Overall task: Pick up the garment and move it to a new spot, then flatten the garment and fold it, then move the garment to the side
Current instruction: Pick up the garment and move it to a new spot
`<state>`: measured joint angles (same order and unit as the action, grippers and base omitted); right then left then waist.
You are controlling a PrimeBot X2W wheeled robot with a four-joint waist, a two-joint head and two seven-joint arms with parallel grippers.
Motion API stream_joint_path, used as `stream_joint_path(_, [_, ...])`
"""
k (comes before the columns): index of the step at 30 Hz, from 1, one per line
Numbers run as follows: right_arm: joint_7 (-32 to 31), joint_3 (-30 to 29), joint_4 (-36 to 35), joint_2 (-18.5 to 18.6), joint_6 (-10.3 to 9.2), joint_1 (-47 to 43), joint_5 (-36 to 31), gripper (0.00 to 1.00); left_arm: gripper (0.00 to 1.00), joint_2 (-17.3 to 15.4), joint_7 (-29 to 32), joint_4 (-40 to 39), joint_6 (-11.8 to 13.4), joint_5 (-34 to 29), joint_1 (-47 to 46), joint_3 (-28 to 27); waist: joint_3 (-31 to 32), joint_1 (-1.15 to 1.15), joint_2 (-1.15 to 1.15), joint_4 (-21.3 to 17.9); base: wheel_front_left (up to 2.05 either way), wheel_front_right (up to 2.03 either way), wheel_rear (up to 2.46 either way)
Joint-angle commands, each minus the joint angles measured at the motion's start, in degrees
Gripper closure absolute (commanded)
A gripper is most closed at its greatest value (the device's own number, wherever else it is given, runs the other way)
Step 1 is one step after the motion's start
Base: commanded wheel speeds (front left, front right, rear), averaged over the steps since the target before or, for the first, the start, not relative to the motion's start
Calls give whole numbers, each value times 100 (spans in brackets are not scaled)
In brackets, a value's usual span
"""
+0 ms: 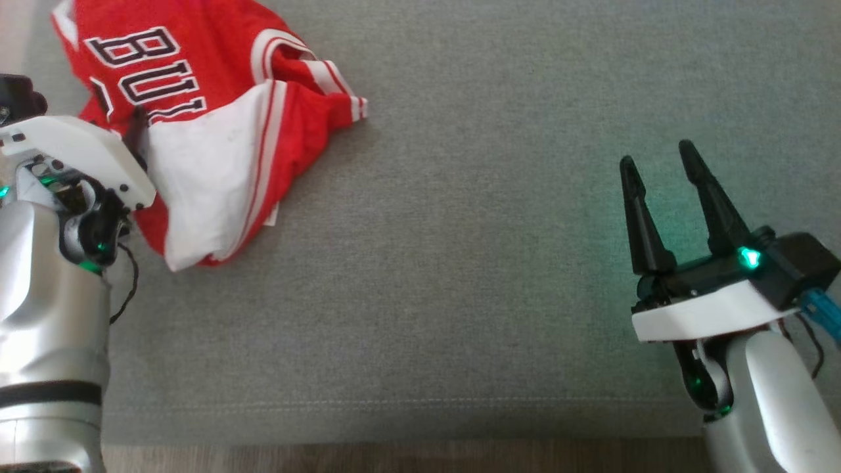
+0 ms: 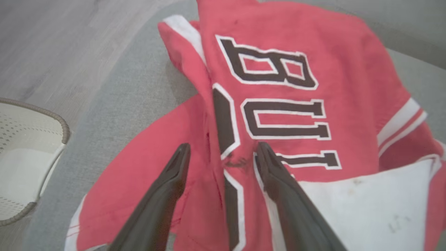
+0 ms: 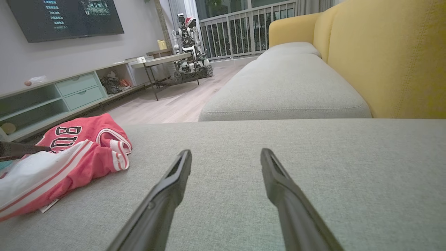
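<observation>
At the left end of the grey seat cushion (image 1: pixel 460 263), close to its edge, the red jersey (image 1: pixel 217 131) lies crumpled. You risk pinching only one loose fold, so the heap trails and slides off the cushion. Your left gripper (image 2: pixel 223 146) stands spread wide astride a ridge of jersey, gripping nothing. Your right gripper (image 1: pixel 657 152), equally spread, hovers empty over the cushion's right part.

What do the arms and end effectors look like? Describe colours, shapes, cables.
The left end effector and right end effector each have two long, tapering dark fingers, white housings and green lights. Silver forearms; thin black cables at both wrists; blue fitting on the right.
</observation>
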<state>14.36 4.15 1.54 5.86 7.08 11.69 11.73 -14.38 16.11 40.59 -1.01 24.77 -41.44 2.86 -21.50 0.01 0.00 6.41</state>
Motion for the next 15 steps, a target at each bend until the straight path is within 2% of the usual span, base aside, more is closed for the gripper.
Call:
stream_joint_path(1, [22, 120, -227, 54, 41, 114, 31, 0, 0, -340, 19, -20, 18, -22, -300, -161, -56, -1, 0, -54, 0, 0, 0])
stream_joint_path(4, [27, 111, -228, 71, 41, 120, 36, 0, 0, -344, 39, 302, -35, -15, -424, -113, -79, -1, 0, -76, 0, 0, 0])
stream_joint_path(5, [28, 104, -228, 74, 41, 120, 36, 0, 29, -341, 34, 389, -59, -5, -461, -103, -82, -1, 0, -80, 0, 0, 0])
stream_joint_path(7, [31, 87, -226, 79, 41, 124, 36, 0, 100, -325, -39, 530, -83, 42, -530, -125, -78, -1, 0, -80, 0, 0, 0])
stream_joint_path(10, [33, 70, -218, 73, 41, 130, 30, 0, 100, -317, -169, 614, -132, 96, -591, -158, -54, -1, 0, -72, 0, 0, 0])
stream_joint_path(15, [40, 49, -158, 22, 41, 128, 8, 0, 100, -369, -775, 569, -227, 97, -701, -192, 138, -1, 0, -17, 0, 0, 0])
